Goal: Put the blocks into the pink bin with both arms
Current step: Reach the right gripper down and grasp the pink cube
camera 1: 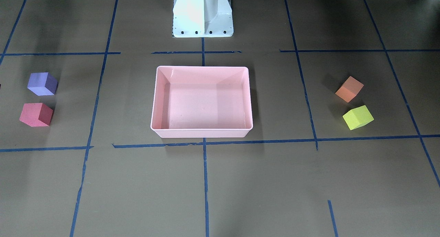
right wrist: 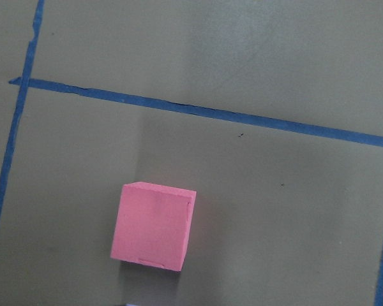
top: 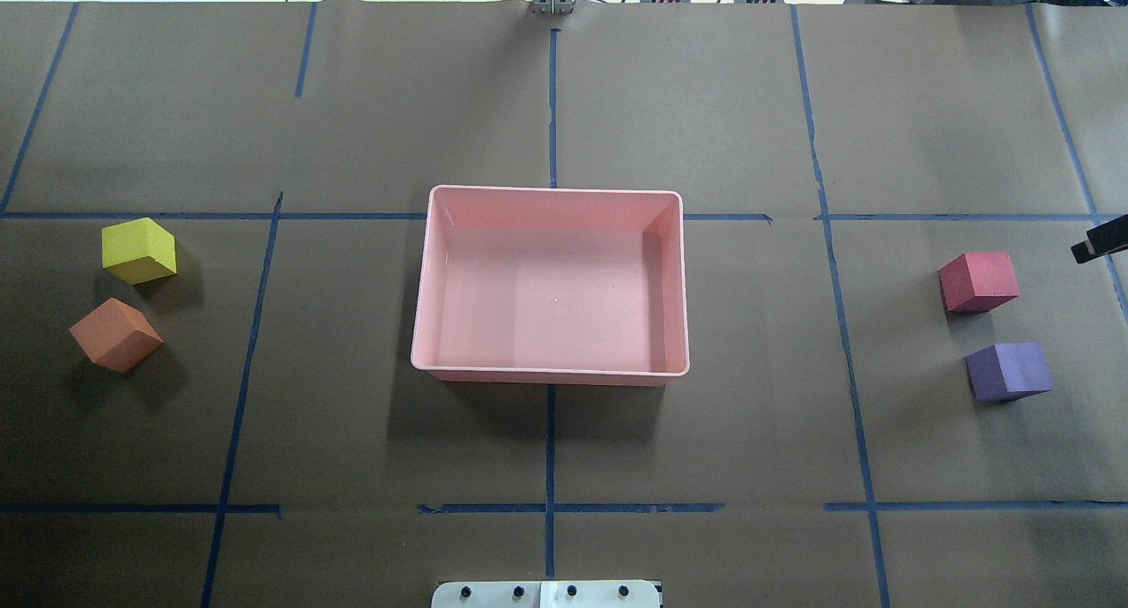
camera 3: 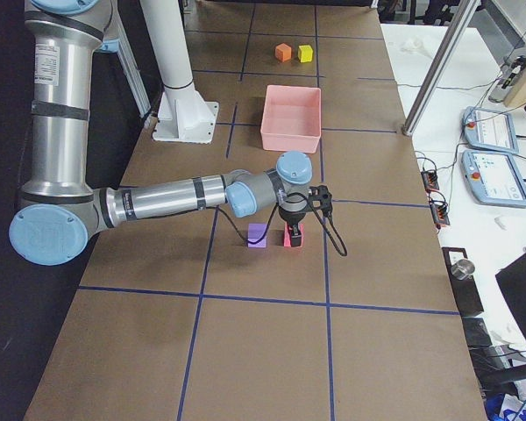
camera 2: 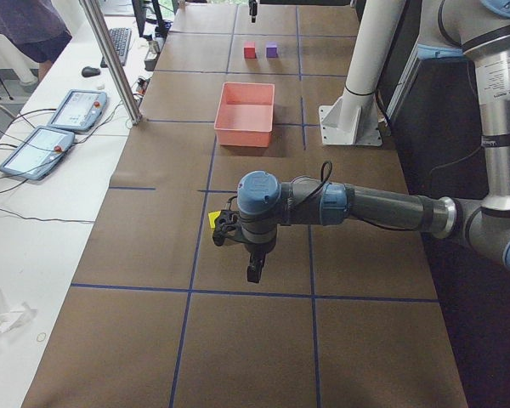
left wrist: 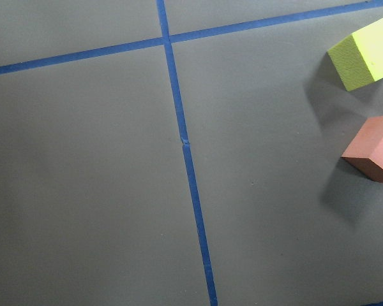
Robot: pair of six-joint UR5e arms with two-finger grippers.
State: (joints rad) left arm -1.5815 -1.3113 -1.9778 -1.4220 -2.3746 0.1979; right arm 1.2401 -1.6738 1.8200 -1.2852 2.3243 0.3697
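The pink bin (top: 423, 282) stands empty in the middle of the table, and also shows in the front view (camera 1: 154, 103). The yellow block (top: 138, 251) and the orange block (top: 115, 335) lie to its left. The red block (top: 978, 281) and the purple block (top: 1008, 372) lie to its right. In the exterior left view my left gripper (camera 2: 252, 272) hangs above the table near the yellow block (camera 2: 213, 218); I cannot tell whether it is open or shut. My right gripper (camera 3: 292, 226) hangs over the red block (camera 3: 294, 240); only a black sliver of it (top: 1097, 240) shows overhead, so its state is unclear. Neither wrist view shows fingers.
Blue tape lines cross the brown table. The white pedestal base (camera 1: 202, 13) stands behind the bin. Tablets (camera 2: 55, 127) and cables lie on the white side table, and a metal post (camera 2: 110, 59) stands at its edge.
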